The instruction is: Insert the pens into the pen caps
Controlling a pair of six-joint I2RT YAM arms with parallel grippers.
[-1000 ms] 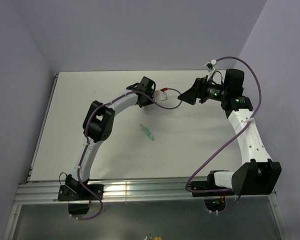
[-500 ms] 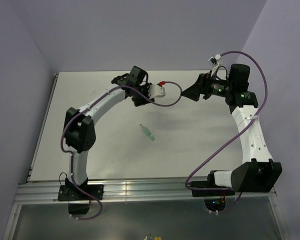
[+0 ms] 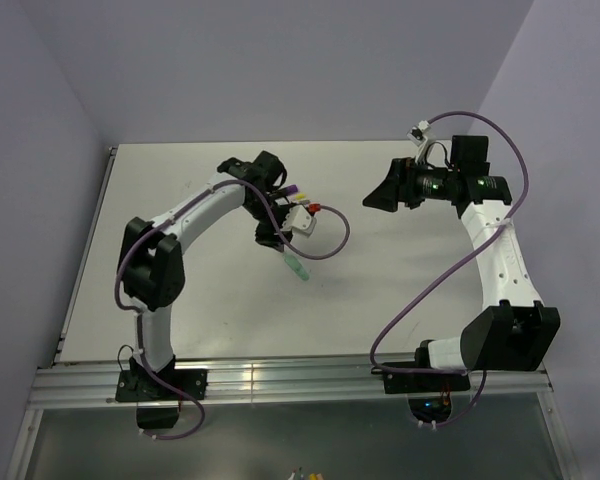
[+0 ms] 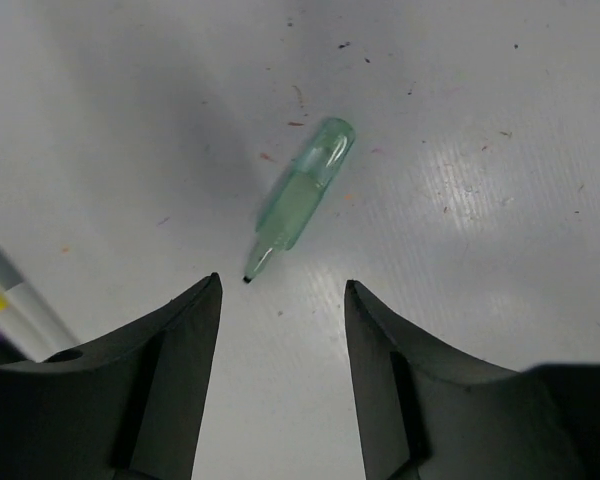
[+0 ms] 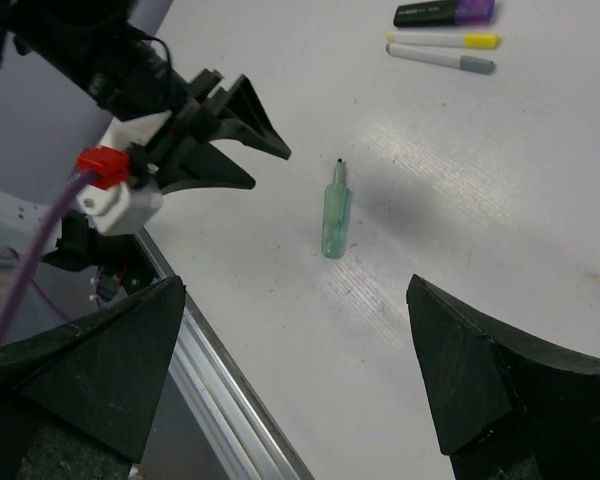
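- The left wrist view shows the left gripper (image 4: 282,285) partly open and empty. The green pen (image 4: 300,200) lies flat on the counter (image 4: 480,120) just beyond it, tip toward the jaws.
- Only the right wrist view shows the three other pens (image 5: 442,41) whole, side by side near the counter's far edge.
- The right gripper (image 5: 296,285) is spread wide and holds nothing.

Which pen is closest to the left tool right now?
The translucent green pen, lying alone just ahead of the left tool. The other three pens lie together in a group farther away.
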